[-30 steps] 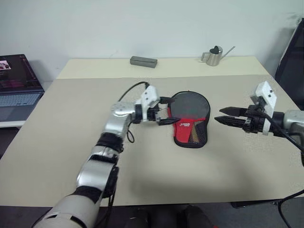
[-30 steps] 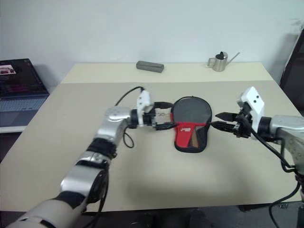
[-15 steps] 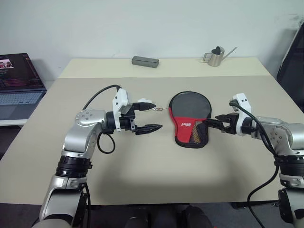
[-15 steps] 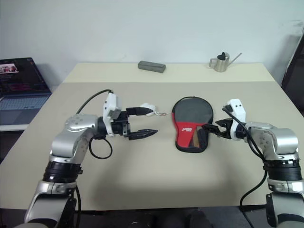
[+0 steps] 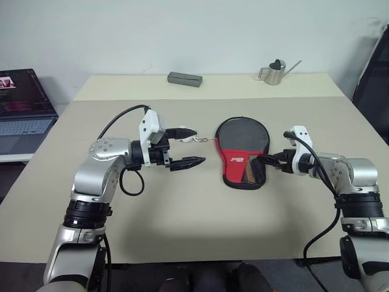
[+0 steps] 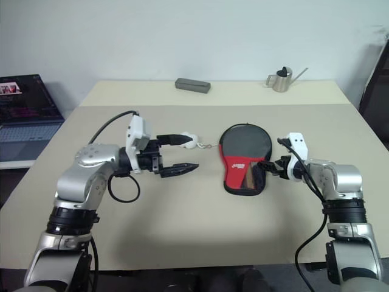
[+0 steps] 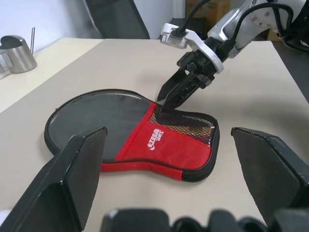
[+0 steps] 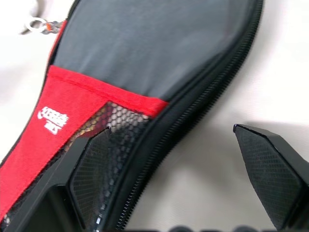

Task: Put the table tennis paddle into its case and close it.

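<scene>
The black case [image 5: 243,152], with its red logo panel and black mesh, lies flat in the middle of the table [image 5: 182,219]. Through the mesh [image 8: 104,128] a tan strip shows that looks like the handle of the table tennis paddle; the rest of the paddle is hidden inside. The zipper rim [image 8: 193,116] runs along the case's right edge. A white pompom [image 5: 192,139] hangs on a short chain off the case's left side. My left gripper [image 5: 199,146] is open, left of the case, its upper fingertip at the pompom. My right gripper [image 5: 261,161] is open, tips at the case's right edge by the mesh.
A small grey box [image 5: 184,78] and a metal watering can [image 5: 273,72] stand at the table's far edge. A laptop [image 5: 21,112] sits on a lower surface to the left. A dark chair [image 5: 374,79] stands past the right corner.
My left gripper has pulled back to the left, off the case's edge, and the pompom now shows stretched out on its chain. My right gripper has dropped and moved in to the case's right edge.
</scene>
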Robot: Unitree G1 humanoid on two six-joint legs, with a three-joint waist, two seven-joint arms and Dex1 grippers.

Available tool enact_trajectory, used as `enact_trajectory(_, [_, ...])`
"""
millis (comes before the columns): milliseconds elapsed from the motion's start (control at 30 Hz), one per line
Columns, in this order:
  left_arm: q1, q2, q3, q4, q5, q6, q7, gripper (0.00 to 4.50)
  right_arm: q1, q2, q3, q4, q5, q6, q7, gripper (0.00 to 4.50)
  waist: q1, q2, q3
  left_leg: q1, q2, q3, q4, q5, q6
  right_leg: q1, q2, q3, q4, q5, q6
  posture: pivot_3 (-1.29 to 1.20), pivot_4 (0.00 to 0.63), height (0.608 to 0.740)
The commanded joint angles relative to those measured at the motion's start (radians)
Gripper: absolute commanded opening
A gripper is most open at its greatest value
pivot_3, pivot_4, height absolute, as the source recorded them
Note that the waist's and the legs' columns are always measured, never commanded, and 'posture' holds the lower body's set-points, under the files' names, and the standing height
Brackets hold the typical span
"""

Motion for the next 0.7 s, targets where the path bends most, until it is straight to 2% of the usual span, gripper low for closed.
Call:
enact_trajectory(33, [-0.025,0.014,0.009,-0.026,-0.023,-0.002,0.004,4.5,-0.003,0.011,0.001,-0.015,-0.007,-0.023,0.014,4.46,-0.001,0.0,0.0,0.0,0.0,0.0,0.0,0.0,0.0,0.0,0.0,0.0,0.0,0.0,0.0,0.0,0.15,0.74])
enact_trajectory(467, [-0.027,0.017,0.011,-0.02,-0.02,-0.006,0.004,4.5,0.01,0.079,0.011,-0.025,-0.009,0.001,0.013,4.46,-0.015,0.0,0.0,0.0,0.0,0.0,0.0,0.0,0.0,0.0,0.0,0.0,0.0,0.0,0.0,0.0,0.15,0.74])
enact_trajectory(567, [-0.025,0.017,0.011,-0.02,-0.019,-0.007,0.005,4.5,0.002,0.095,0.009,-0.017,-0.014,0.003,0.006,3.9,-0.019,0.001,0.0,0.001,0.001,0.0,0.0,0.0,0.0,0.0,0.0,0.0,0.0,0.0,0.0,0.0,0.15,0.74])
enact_trajectory(700, [-0.023,0.017,0.01,-0.019,-0.017,-0.009,0.008,4.5,-0.003,0.106,0.011,-0.011,-0.022,0.005,0.004,2.5,-0.019,0.001,-0.001,0.001,0.001,0.0,0.0,0.0,0.0,0.0,0.001,0.0,0.001,0.0,0.0,0.0,0.15,0.74])
